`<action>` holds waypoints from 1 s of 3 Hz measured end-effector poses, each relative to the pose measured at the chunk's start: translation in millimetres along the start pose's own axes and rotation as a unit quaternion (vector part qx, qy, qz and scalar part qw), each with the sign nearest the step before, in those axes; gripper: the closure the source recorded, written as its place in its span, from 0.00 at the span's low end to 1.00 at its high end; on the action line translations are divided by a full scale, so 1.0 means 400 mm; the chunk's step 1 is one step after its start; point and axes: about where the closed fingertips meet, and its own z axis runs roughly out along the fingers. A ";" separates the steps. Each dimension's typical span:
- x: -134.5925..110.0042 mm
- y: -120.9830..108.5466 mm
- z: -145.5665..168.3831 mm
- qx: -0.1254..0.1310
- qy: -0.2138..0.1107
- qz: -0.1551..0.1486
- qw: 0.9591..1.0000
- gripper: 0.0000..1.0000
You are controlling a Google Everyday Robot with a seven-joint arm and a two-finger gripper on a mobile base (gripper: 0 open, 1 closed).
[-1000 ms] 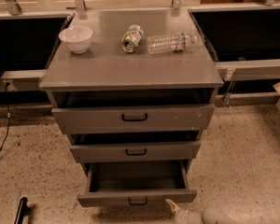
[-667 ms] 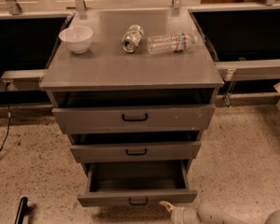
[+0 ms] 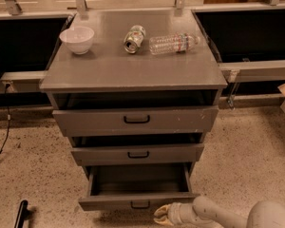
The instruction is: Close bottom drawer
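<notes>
A white bowl (image 3: 77, 39) is seen upright at the left rear of the grey worktop (image 3: 133, 72), a can (image 3: 134, 38) is laid on its side near the middle, and a clear plastic bottle (image 3: 173, 43) is laid on its side just to the right of it. Below, the top drawer (image 3: 85, 121) and the middle drawer (image 3: 99, 155) are found slightly ajar. The bottom drawer (image 3: 109, 203) is pulled well out at floor level, its plain grey inside exposed. The pincer (image 3: 162, 215) is held low, just in front of that drawer's front panel, right of the black handle (image 3: 140, 204). It is partly open; whether it is closing cannot be told. The pale arm (image 3: 213, 214) is extended from the lower right.
</notes>
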 end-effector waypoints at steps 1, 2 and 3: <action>0.012 -0.053 0.015 0.020 -0.010 -0.007 1.000 0.89; 0.022 -0.084 0.031 0.033 -0.009 -0.006 0.999 0.86; 0.022 -0.084 0.031 0.033 -0.009 -0.006 0.999 0.63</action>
